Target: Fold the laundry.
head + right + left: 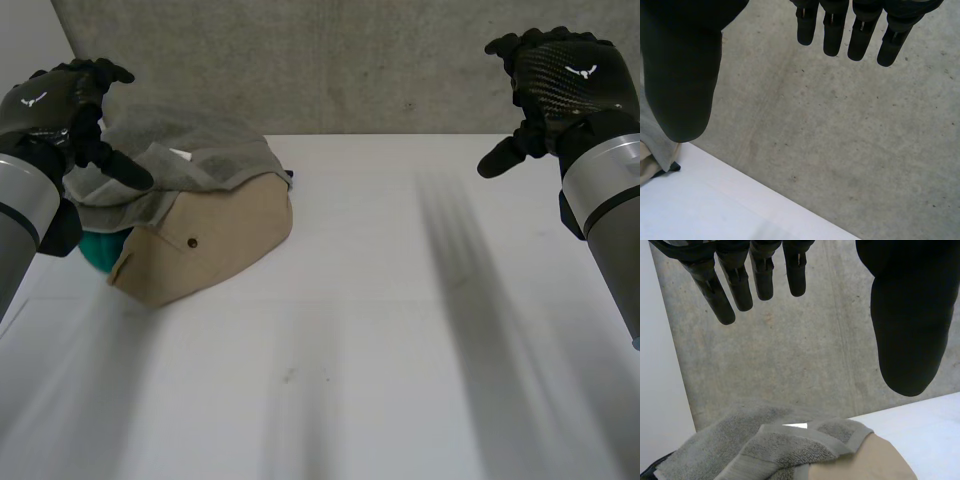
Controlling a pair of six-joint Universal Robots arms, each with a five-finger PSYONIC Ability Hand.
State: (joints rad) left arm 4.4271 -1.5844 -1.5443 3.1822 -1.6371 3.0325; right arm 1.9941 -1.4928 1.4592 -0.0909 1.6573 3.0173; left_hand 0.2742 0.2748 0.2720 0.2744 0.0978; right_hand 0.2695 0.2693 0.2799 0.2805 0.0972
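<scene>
The white table (400, 300) is carrying laundry near its far left corner. A tan fabric bag is standing directly on the tabletop, close to the far edge, with a small dark button showing. A teal cloth (98, 250) is resting against it on the side toward the left edge.

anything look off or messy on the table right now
Only the laundry: a crumpled heap at the far left of the table, grey towel draped over a tan fabric bag, something teal poking out underneath. Nothing is folded. The left hand and right hand are open, holding nothing. No spill or damage shows.
</scene>
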